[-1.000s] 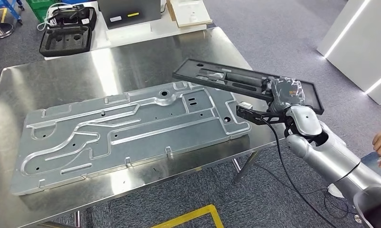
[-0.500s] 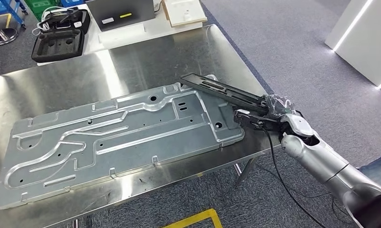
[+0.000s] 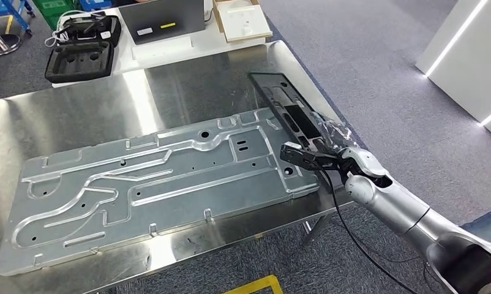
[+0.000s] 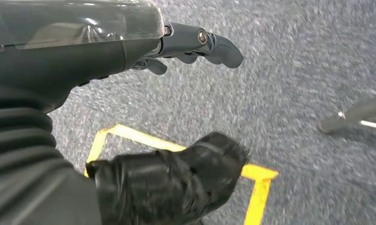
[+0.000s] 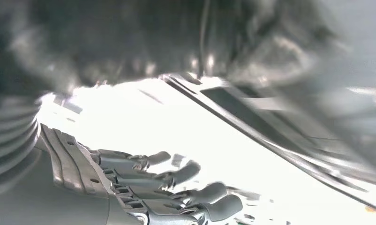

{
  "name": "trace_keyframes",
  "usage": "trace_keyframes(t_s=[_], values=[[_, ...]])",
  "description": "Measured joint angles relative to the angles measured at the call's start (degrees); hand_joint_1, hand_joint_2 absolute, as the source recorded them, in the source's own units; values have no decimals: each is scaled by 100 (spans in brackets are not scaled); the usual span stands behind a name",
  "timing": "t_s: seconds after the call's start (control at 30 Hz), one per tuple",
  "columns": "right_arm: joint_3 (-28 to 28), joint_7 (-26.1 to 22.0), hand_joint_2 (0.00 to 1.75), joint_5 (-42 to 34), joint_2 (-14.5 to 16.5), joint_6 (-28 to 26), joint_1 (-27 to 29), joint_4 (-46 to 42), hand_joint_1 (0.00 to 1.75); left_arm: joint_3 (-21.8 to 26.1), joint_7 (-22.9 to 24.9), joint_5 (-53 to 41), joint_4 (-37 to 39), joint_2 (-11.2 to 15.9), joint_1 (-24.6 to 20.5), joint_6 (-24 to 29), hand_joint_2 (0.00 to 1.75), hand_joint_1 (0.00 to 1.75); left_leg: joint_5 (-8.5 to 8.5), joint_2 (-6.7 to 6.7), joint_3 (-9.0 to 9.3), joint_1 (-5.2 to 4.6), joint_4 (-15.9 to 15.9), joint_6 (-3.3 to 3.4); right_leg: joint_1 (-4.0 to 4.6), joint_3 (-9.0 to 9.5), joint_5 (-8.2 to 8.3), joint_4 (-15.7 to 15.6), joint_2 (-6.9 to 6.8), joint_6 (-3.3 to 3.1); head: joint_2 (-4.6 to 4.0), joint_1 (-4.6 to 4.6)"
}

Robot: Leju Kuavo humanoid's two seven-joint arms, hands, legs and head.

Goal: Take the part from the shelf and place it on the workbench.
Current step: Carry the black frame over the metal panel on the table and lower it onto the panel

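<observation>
Yellow floor tape [image 3: 255, 286] is showing nearest, on grey carpet just in front of the counter [image 3: 169, 92]. Left hand [image 4: 130, 51] is hanging over the carpet in the left wrist view, holding nothing, fingers [image 4: 214, 44] loosely curled but apart from the thumb. Right hand [image 3: 329, 136] is reaching in from the right side, letting go of the near end of the black part [image 3: 286, 101]; plastic wrap is covering the hand. Right wrist view is blurred, fingers [image 5: 176, 178] showing under the dark part. The black part is lying along the counter's right edge, its far end pointing away from the robot, just beside the big metal panel [image 3: 151, 177]; cannot tell whether it is fully resting on the counter. The metal panel is lying flat across the counter's middle. Farther off, a black foam tray [image 3: 81, 58] and a beige box [image 3: 243, 21] are sitting on a white table [image 3: 163, 46] behind the counter.
</observation>
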Motion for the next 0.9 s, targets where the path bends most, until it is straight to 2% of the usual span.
trace_keyframes(t_s=[0.03,0.07,0.1,0.13,0.17,0.2,0.23,0.27,0.33,0.4,0.47,0.5,0.53,0.57,0.6,0.67,0.7,0.73,0.83,0.87,0.9], values=[[42,-47,0,-41,31,-42,-33,-87,0,0,41,-3,0,-16,3,82,0,0,-35,-8,-3,31,44,-46,-39,-68,59,73,-5,59,0,-1],[79,-83,0,-78,61,-78,-72,-165,0,0,77,-6,0,-30,8,144,0,0,-82,-19,-14,72,115,-106,-85,-37,220,-58,-12,130,0,-1],[115,-115,0,-117,92,-111,-119,-246,0,0,114,-9,0,-41,13,199,0,0,-148,-31,-40,117,229,-180,-143,77,441,-363,-22,213,0,-1],[152,-143,0,-142,128,-142,-170,-309,0,0,144,-10,3,-37,15,247,0,0,-220,-47,-93,150,362,-254,-178,190,577,-638,-19,288,-1,4],[186,-178,0,-158,152,-179,-218,-378,0,0,169,-12,7,-36,14,294,0,0,-294,-58,-165,168,533,-319,-198,271,655,-844,-3,297,0,9],[226,-215,0,-164,181,-213,-250,-459,0,0,194,-14,10,-34,14,350,0,0,-344,-72,-242,168,663,-367,-204,298,658,-928,10,262,0,14],[269,-247,0,-156,208,-246,-282,-550,0,0,214,-20,13,-35,19,404,0,0,-366,-84,-306,155,741,-398,-187,271,612,-885,27,197,0,17],[317,-272,0,-142,231,-278,-319,-667,0,-1,234,-28,13,-49,25,460,0,0,-372,-86,-346,147,789,-416,-183,245,626,-867,33,113,1,15],[413,-288,0,-109,291,-315,-438,-886,0,-2,270,-48,13,-62,32,564,0,0,-407,-83,-402,157,823,-447,-183,191,649,-840,28,20,0,9],[491,-281,0,-79,344,-329,-563,-1114,0,-2,294,-61,13,-71,26,651,0,0,-690,-63,-549,185,1191,-504,-184,164,683,-856,14,-54,0,-3],[565,-284,0,-66,390,-337,-645,-1336,0,-2,316,-67,13,-87,24,719,0,0,-1108,-50,-794,199,1890,-555,-165,149,710,-866,-10,-94,0,-14],[597,-293,0,-66,411,-341,-675,-1424,0,-2,330,-69,13,-95,25,749,0,0,-1238,-49,-884,203,2179,-564,-153,140,721,-867,-22,-103,0,-14],[621,-303,0,-69,427,-347,-698,-1503,0,-2,343,-69,13,-104,27,776,0,0,-1271,-49,-895,203,2300,-556,-140,129,733,-867,-30,-108,0,-14],[638,-312,0,-74,441,-352,-718,-1570,0,-2,352,-69,13,-111,28,797,0,0,-1207,-49,-804,201,2212,-533,-125,120,747,-868,-36,-109,0,-14],[653,-317,0,-78,451,-356,-743,-1640,0,-2,357,-69,13,-116,28,814,0,0,-1072,-51,-611,196,1927,-495,-113,112,765,-872,-37,-108,0,-14],[677,-323,0,-82,468,-366,-801,-1773,0,-2,361,-69,13,-118,18,831,0,0,-829,-62,-131,168,1123,-404,-95,106,816,-902,-33,-85,0,-14],[687,-324,0,-82,477,-371,-823,-1831,0,-2,362,-70,13,-118,11,835,0,0,-754,-65,18,143,838,-373,-95,108,850,-933,-31,-58,0,-14],[696,-325,0,-82,484,-375,-837,-1875,0,-2,362,-70,13,-118,5,836,0,0,-719,-68,79,119,682,-356,-98,112,890,-971,-32,-22,0,-13],[726,-327,0,-82,504,-392,-844,-1959,0,-2,366,-72,13,-121,4,839,0,0,-540,-49,42,95,544,-323,-107,105,988,-1089,-33,98,0,-10],[730,-328,0,-82,508,-407,-845,-1983,0,-3,369,-73,13,-123,8,845,0,0,-458,-36,36,102,474,-297,-95,81,906,-1047,-34,113,0,-4],[730,-329,0,-82,510,-427,-847,-2004,0,-3,375,-74,13,-126,12,854,0,0,-377,-21,22,111,409,-259,-81,31,724,-894,-34,113,0,2]])
